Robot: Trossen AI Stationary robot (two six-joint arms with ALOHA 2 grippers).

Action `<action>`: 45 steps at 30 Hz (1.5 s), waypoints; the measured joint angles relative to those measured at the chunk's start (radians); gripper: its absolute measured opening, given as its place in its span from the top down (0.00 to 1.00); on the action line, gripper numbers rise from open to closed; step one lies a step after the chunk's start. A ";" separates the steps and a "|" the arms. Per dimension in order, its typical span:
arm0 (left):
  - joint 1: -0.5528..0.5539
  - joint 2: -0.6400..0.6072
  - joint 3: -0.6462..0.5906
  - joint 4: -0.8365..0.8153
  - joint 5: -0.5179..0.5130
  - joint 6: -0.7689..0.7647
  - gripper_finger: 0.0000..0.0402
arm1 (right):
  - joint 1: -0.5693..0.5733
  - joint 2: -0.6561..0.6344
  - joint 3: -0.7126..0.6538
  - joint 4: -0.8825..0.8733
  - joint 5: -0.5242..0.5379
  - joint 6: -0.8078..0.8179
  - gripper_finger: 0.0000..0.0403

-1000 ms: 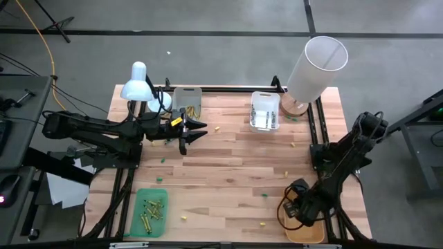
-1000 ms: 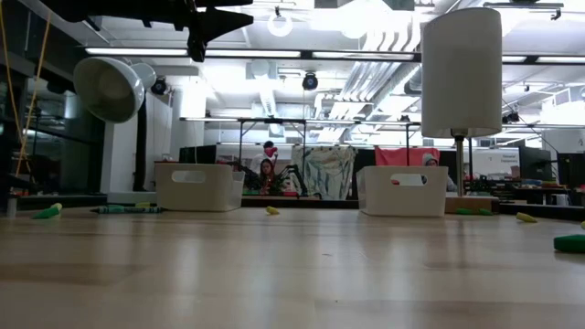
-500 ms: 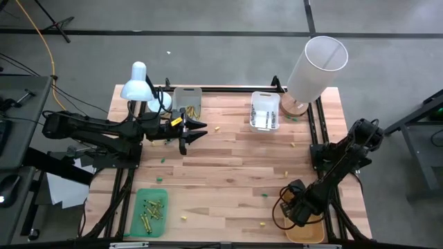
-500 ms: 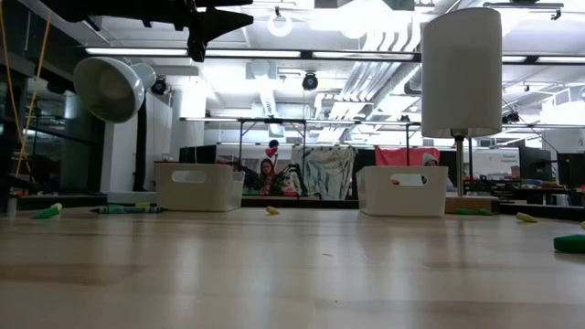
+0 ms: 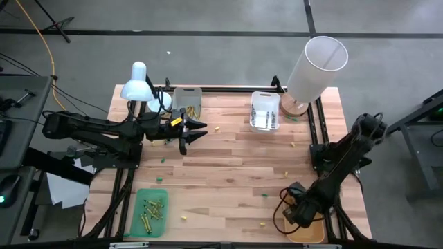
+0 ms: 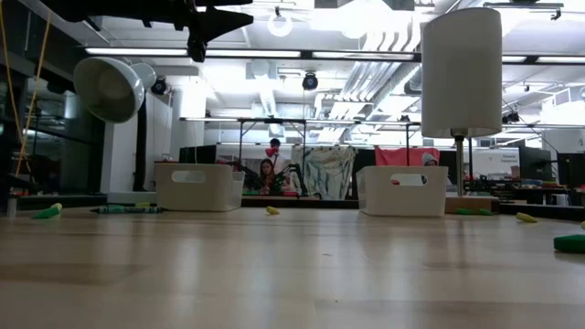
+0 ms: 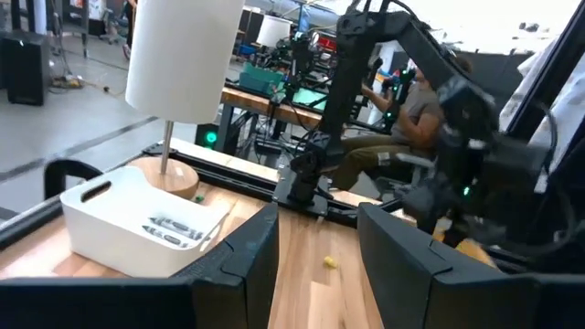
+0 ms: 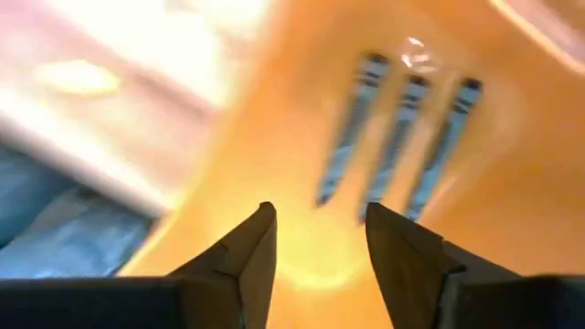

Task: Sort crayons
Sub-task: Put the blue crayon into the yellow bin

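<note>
Crayons lie scattered on the wooden table: yellow ones (image 5: 216, 128) (image 5: 282, 173) and green ones (image 5: 264, 196) (image 5: 163, 160). Several more lie in the green tray (image 5: 151, 211) at the near left, and grey ones (image 7: 169, 227) in the white bin (image 5: 265, 111). My left gripper (image 5: 197, 131) hangs open above the table beside the grey tray (image 5: 187, 100); nothing is between its fingers (image 7: 247, 247). My right gripper (image 5: 291, 211) is open just over the orange tray (image 8: 384, 137) at the near right corner, and it too holds nothing.
A white desk lamp (image 5: 142, 83) stands at the far left and a tall white cylinder lamp (image 5: 315, 66) at the far right. In the low view a teal crayon (image 6: 128, 209) and a yellow one (image 6: 272, 210) lie before the bins. People sit in the room beyond.
My right gripper has shifted a little toward the table's near edge, staying over the orange tray.
</note>
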 joint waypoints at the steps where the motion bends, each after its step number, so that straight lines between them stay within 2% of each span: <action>1: 0.000 -0.001 0.000 -0.001 0.002 -0.015 0.65 | 0.000 -0.031 0.025 -0.019 0.030 -0.029 0.59; 4: 0.000 -0.011 0.001 0.003 0.018 -0.058 0.65 | 0.001 -0.134 0.093 -0.048 0.198 -0.135 0.57; 7: 0.000 -0.022 0.001 -0.001 0.063 -0.071 0.65 | -0.034 -0.237 0.138 -0.047 0.457 -0.222 0.57; 10: 0.000 -0.038 0.001 0.002 0.107 -0.072 0.65 | -0.133 -0.306 0.145 -0.050 0.707 -0.358 0.58; 13: 0.000 -0.054 0.001 0.003 0.121 -0.086 0.65 | -0.289 -0.333 0.144 -0.018 0.807 -0.593 0.58; 15: 0.000 -0.067 0.001 0.000 0.121 -0.088 0.65 | -0.409 -0.330 0.143 0.067 0.801 -0.813 0.58; 17: 0.000 -0.075 0.001 0.001 0.121 -0.088 0.65 | -0.523 -0.318 0.141 0.212 0.746 -1.050 0.58; 20: 0.000 -0.084 0.001 0.003 0.121 -0.088 0.65 | -0.669 -0.280 0.139 0.489 0.573 -1.363 0.58; 24: 0.000 -0.082 0.001 0.000 0.121 -0.088 0.65 | -0.784 -0.230 0.139 0.783 0.341 -1.603 0.59; 27: 0.000 -0.082 0.001 -0.001 0.121 -0.080 0.65 | -0.830 -0.203 0.139 0.869 0.287 -1.669 0.59; 30: -0.001 -0.082 0.001 0.001 0.115 -0.058 0.65 | -0.853 -0.180 0.139 0.881 0.287 -1.679 0.59; 33: -0.001 -0.082 0.001 0.000 0.105 -0.052 0.65 | -0.857 -0.150 0.139 0.893 0.282 -1.675 0.59; 38: -0.001 -0.082 0.001 -0.002 0.103 -0.018 0.65 | -0.857 -0.072 0.138 0.998 0.183 -1.660 0.59; 41: -0.001 -0.082 0.001 -0.002 0.102 0.000 0.65 | -0.856 -0.035 0.138 1.054 0.178 -1.661 0.59; 45: 0.009 -0.082 0.018 -0.042 0.046 -0.069 0.65 | -0.870 -0.021 0.138 1.093 0.178 -1.661 0.59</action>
